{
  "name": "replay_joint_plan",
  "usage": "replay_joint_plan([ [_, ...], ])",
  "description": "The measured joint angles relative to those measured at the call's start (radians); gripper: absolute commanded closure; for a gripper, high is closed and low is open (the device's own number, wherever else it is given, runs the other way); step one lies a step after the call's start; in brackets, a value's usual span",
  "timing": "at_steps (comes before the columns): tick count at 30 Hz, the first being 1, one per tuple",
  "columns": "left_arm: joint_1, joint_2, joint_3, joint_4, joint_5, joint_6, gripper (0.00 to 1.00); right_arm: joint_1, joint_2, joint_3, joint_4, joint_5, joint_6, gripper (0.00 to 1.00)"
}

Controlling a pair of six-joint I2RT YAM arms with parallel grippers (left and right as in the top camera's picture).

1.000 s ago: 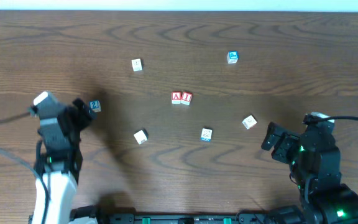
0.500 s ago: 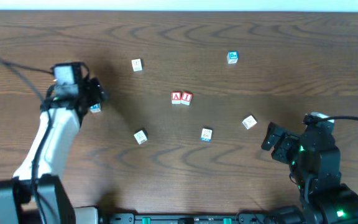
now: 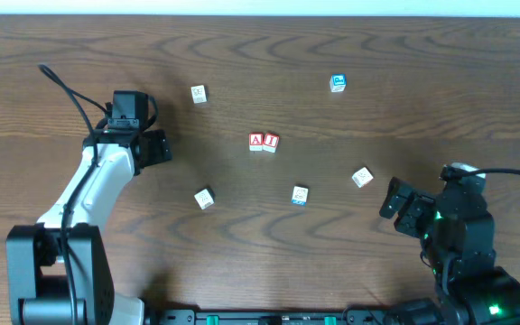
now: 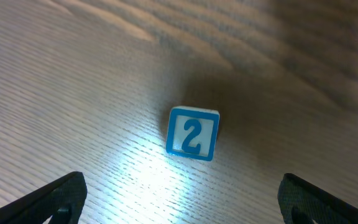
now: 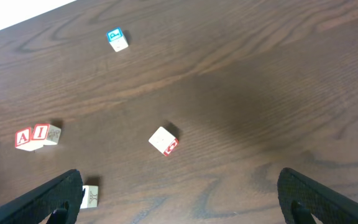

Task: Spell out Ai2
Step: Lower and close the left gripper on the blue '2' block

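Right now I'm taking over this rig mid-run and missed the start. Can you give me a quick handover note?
Left gripper: open, empty, poised over the 2 block, not touching it.
Right gripper: open, empty, off at the table's right side.
Done: A block and I block sit side by side mid-table, apparently touching.
Left: grasp the 2 block and set it next to the I block, on the side away from the A block, to finish Ai2.

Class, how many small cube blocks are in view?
8: red A block and red I block touching mid-table; five other blocks scattered around; blue 2 block beneath the left gripper.
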Motion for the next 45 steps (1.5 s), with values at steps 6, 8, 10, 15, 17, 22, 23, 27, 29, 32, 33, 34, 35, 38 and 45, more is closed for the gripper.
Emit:
replay_joint_plan([
  [6,0.000,0.079,0.000,0.019,0.002,0.000,0.00,0.000,0.000,0.000,0.000,0.000,0.000,0.01],
  [8,0.000,0.101,0.000,0.034,0.007,0.000,0.00,0.000,0.000,0.000,0.000,0.000,0.000,0.01],
  [10,0.000,0.116,0.000,0.046,0.009,0.000,0.00,0.000,0.000,0.000,0.000,0.000,0.000,0.01],
  [15,0.000,0.146,0.000,0.090,0.011,0.015,0.06,0.000,0.000,0.000,0.000,0.000,0.000,0.01],
  [17,0.000,0.156,0.000,0.102,0.012,0.021,0.12,0.000,0.000,0.000,0.000,0.000,0.000,0.01],
  [22,0.001,0.169,0.001,0.122,0.013,0.021,0.20,0.000,0.000,0.000,0.000,0.000,0.000,0.01],
  [23,0.003,0.170,0.001,0.124,0.015,0.022,0.21,0.000,0.000,0.000,0.000,0.000,0.000,0.01],
  [27,0.024,0.170,0.001,0.125,0.024,0.021,0.27,0.000,0.000,0.000,0.000,0.000,0.000,0.01],
  [29,0.042,0.170,0.001,0.125,0.040,0.019,0.32,0.000,0.000,0.000,0.000,0.000,0.000,0.01],
  [32,0.067,0.170,0.001,0.130,0.067,0.018,0.33,0.000,0.000,0.000,0.000,0.000,0.000,0.01],
  [33,0.075,0.170,0.001,0.136,0.078,0.018,0.34,0.000,0.000,0.000,0.000,0.000,0.000,0.01],
  [34,0.081,0.170,0.001,0.138,0.087,0.018,0.34,0.000,0.000,0.000,0.000,0.000,0.000,0.01],
  [35,0.087,0.170,0.001,0.141,0.096,0.018,0.34,0.000,0.000,0.000,0.000,0.000,0.000,0.01],
  [38,0.090,0.170,0.001,0.149,0.118,0.018,0.36,0.000,0.000,0.000,0.000,0.000,0.000,0.01],
  [45,0.090,0.170,0.001,0.165,0.158,0.020,0.48,0.000,0.000,0.000,0.000,0.000,0.000,0.01],
])
